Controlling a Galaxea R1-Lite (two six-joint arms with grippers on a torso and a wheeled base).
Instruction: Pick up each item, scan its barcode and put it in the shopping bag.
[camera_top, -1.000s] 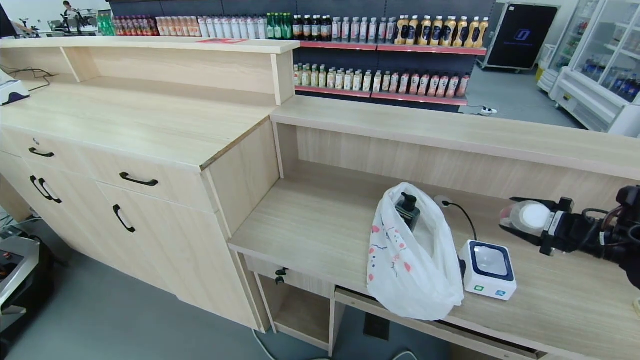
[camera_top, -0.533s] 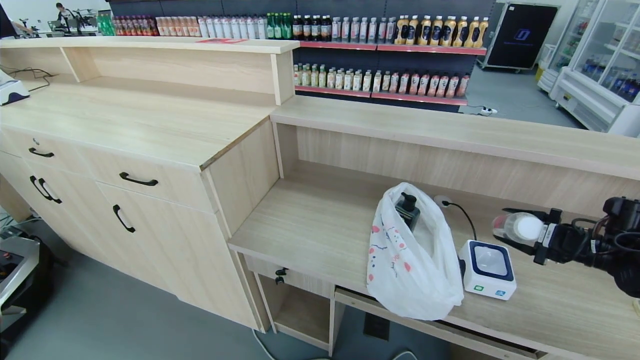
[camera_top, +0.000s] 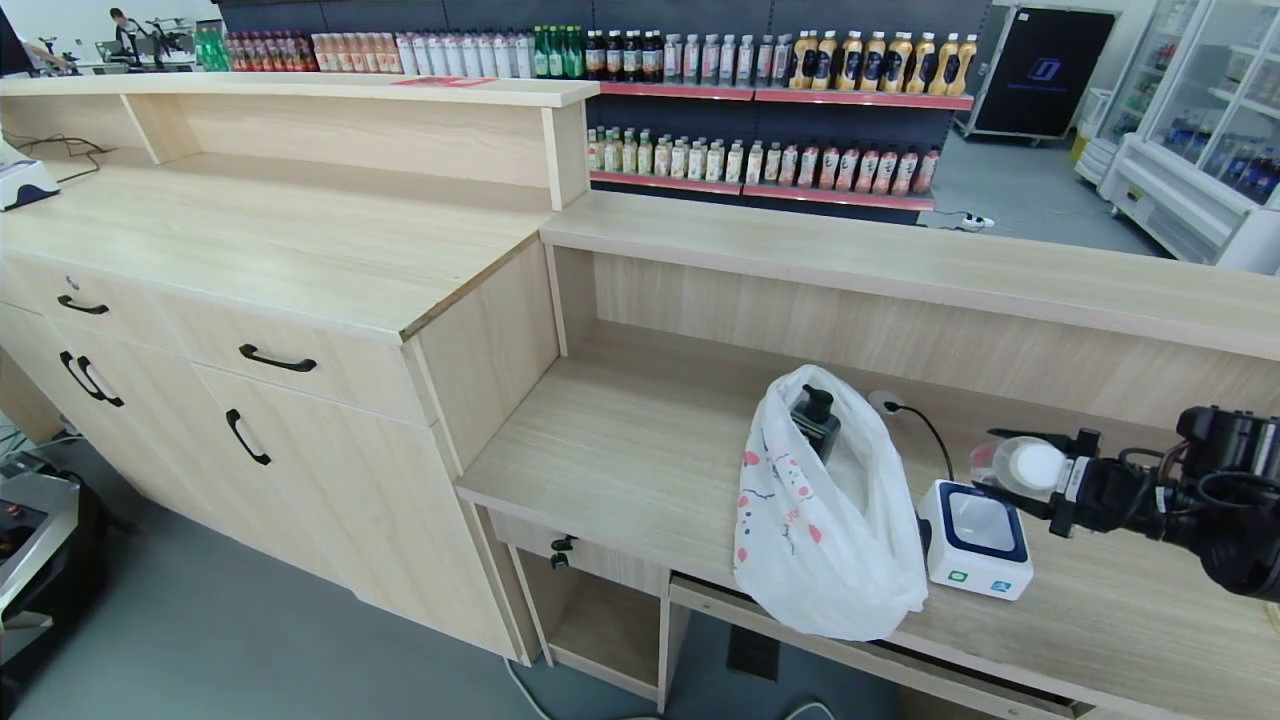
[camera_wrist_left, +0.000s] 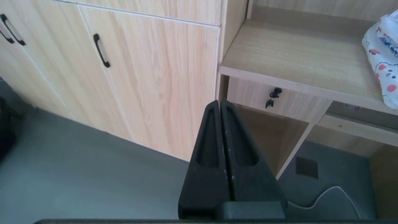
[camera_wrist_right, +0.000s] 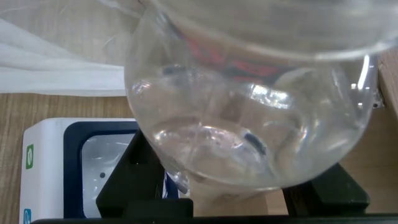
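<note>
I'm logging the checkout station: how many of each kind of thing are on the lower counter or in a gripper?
shopping bag: 1
dark pump bottle (inside the bag): 1
barcode scanner: 1
clear bottle (held by the right gripper): 1
Total: 4

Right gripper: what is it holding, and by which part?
The right gripper holds a clear bottle sideways, its fingers clamped across the body. The left gripper is shut and empty.

Light wood counter (camera_top: 300, 250), black-handled cabinets (camera_top: 330, 460) below; grey floor (camera_top: 200, 640); stocked drink shelves (camera_top: 760, 95) behind; glass-door fridges (camera_top: 1200, 120) far right.
</note>
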